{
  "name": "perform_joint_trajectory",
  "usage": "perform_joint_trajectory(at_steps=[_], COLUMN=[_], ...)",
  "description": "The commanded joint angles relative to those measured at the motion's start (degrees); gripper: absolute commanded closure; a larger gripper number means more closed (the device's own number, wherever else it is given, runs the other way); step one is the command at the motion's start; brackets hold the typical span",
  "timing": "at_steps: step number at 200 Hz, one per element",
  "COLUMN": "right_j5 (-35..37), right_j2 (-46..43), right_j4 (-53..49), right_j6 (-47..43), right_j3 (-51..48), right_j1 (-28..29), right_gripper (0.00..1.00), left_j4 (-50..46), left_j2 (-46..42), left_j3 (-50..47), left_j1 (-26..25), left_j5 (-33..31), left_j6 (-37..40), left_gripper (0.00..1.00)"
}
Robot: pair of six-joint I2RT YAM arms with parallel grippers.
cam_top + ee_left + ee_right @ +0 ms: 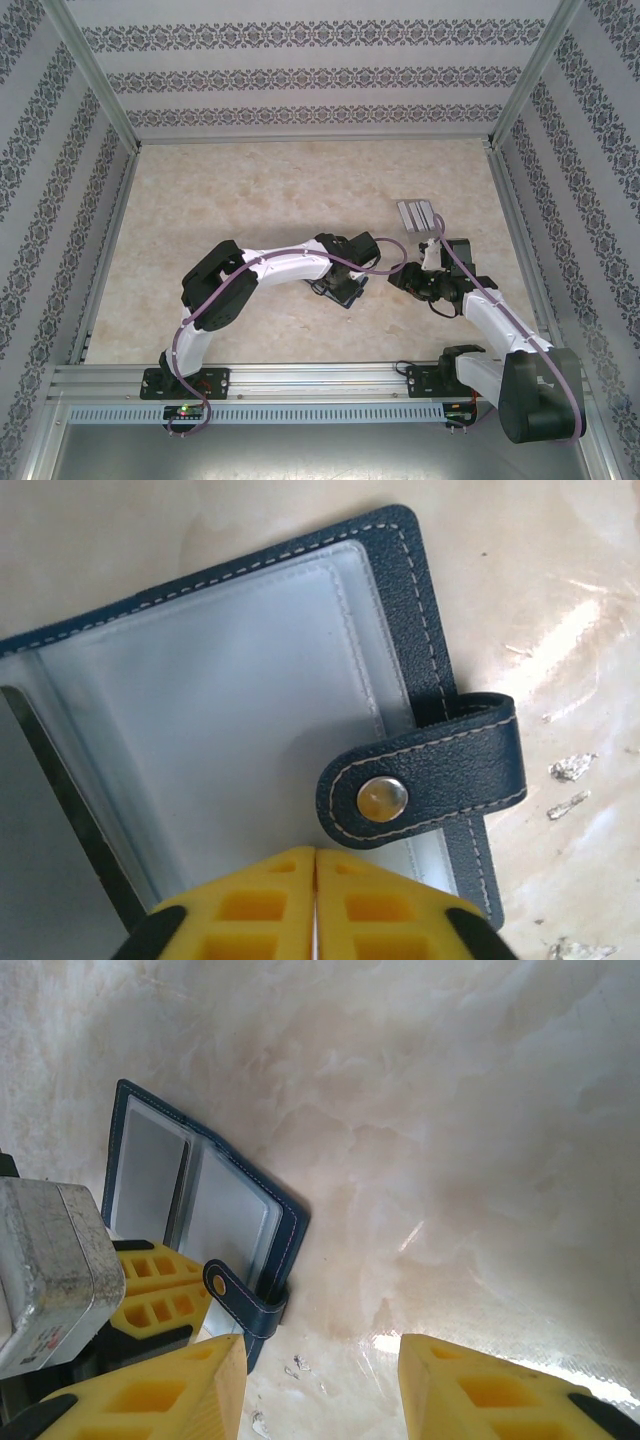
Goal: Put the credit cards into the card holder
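Note:
The navy card holder (pixel 400 590) lies open on the table, its clear sleeves (pixel 220 700) facing up and its clasp tab (pixel 430 770) with a metal snap folded over the right edge. My left gripper (pixel 316 880) is shut, its yellow tips resting on the lower sleeve just left of the tab. In the right wrist view the holder (pixel 285 1222) sits at the left, with the left gripper's fingers (pixel 160 1280) on it. My right gripper (pixel 322 1360) is open and empty over bare table, just right of the holder. The credit cards are out of view.
A grey slotted block lies behind the right arm (pixel 480 300). Small shiny flecks (pixel 570 768) lie on the marbled table (pixel 250 190) beside the holder. Patterned walls enclose the table on three sides. The two grippers sit close together near the middle.

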Motion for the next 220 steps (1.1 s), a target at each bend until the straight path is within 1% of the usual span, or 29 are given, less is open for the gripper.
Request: perform_joint_trajectory(at_steps=[1, 51, 77, 87, 109, 127, 132, 140, 145, 150, 158, 164, 179, 220], right_j5=[-0.3, -1.1, -1.8, -1.3, -1.5, -1.8, -1.6, -1.5, -1.5, -1.7, -2.1, -2.1, -1.8, -2.1], right_j2=[-0.7, 0.2, -0.3, -0.6, 0.1, 1.0, 1.3, 1.5, 1.7, 1.9, 2.1, 2.3, 2.7, 3.9], right_j4=[-0.6, -0.4, -0.6, -1.0, -0.5, -0.6, -0.6, -0.6, -0.4, -0.3, -0.1, -0.1, -0.6, 0.4], right_j6=[-0.7, -0.6, -0.2, -0.6, -0.2, -0.6, -0.7, -0.7, -0.6, -0.3, -0.3, -0.3, -0.9, -0.6], right_j3=[1.1, 1.8, 2.1, 2.2, 2.4, 3.0, 3.1, 3.1, 3.2, 3.3, 3.6, 3.8, 4.3, 4.3], right_j1=[-0.7, -0.7, -0.7, -0.7, -0.7, -0.7, -0.7, -0.7, -0.7, -0.7, -0.7, -0.7, -0.7, -0.7], right_gripper=[0.55, 0.55, 0.56, 0.55, 0.55, 0.55, 0.55, 0.55, 0.55, 0.55, 0.55, 0.55, 0.55, 0.56], left_j4=[1.0, 0.9, 2.3, 3.2, 3.0, 3.1, 3.3, 3.8, 4.1, 4.2, 4.5, 4.7, 4.1, 3.2], left_j2=[-1.4, -2.4, -5.8, -6.9, -7.6, -7.5, -7.4, -7.4, -7.1, -7.0, -6.9, -6.6, -5.7, -2.8], left_j3=[-1.4, -1.3, -2.9, -3.7, -4.0, -4.3, -4.3, -4.5, -4.6, -4.6, -4.7, -4.8, -4.5, -3.2], left_j1=[0.8, 1.9, 2.4, 3.1, 4.7, 5.1, 5.0, 5.0, 5.0, 5.0, 4.8, 4.9, 4.9, 4.3], left_j5=[0.4, 1.9, 3.0, 3.9, 5.3, 5.9, 6.4, 7.2, 8.0, 8.9, 9.5, 9.7, 9.7, 9.4], left_j6=[1.0, 0.8, 0.2, 0.2, -0.1, 0.0, 0.0, -0.3, -0.4, -0.5, -0.7, -0.8, -0.5, -0.5], left_gripper=[1.00, 1.00, 0.98, 1.00, 1.00, 1.00, 0.93, 0.70, 0.60, 0.54, 0.47, 0.45, 0.44, 0.43])
